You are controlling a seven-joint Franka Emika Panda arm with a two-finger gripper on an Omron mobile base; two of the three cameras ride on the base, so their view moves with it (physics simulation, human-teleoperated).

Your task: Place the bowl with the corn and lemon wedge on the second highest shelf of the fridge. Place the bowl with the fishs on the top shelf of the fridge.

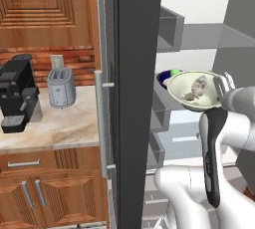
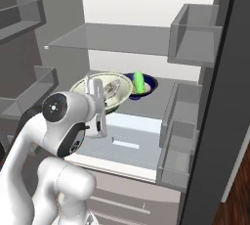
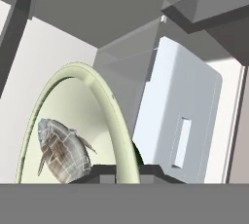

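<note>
1. At the far left of the left base view, a black coffee machine [image 1: 17, 93] stands on the pale marbled table [image 1: 60, 128], with a silver two-slot toaster [image 1: 61, 87] just to its right, both against a red brick wall.
2. Brown wooden cabinets [image 1: 47, 9] hang above that table and more sit under it.
3. Right of the table stands the tall fridge with its dark grey door [image 1: 137, 98] swung open; its long silver handle [image 1: 99, 123] faces the table.
4. Inside the pale grey fridge, the uppermost thin translucent grey shelf [image 2: 117, 38] carries nothing visible.
5. The pale greenish-cream round bowl [image 2: 105, 89] is held in the air in front of the shelf below, tilted, with its rim just beside the dark-blue bowl.
6. Small grey-silver fish [image 1: 196, 87] lie inside the pale bowl; the hand view shows one fish [image 3: 61, 150] against the bowl's inner wall.
7. The robot's hand [image 1: 225, 84] is closed on the near rim of the pale bowl, one finger on either side of the wall.
8. The small round dark-blue bowl [image 2: 146, 86] rests on the second shelf from the top, toward the far right of the pale bowl.
9. A bright green stubby corn cob [image 2: 138, 81] lies in the blue bowl; the lemon wedge cannot be made out.
10. Grey door bins [image 2: 193, 35] line the right side in the right base view.
</note>
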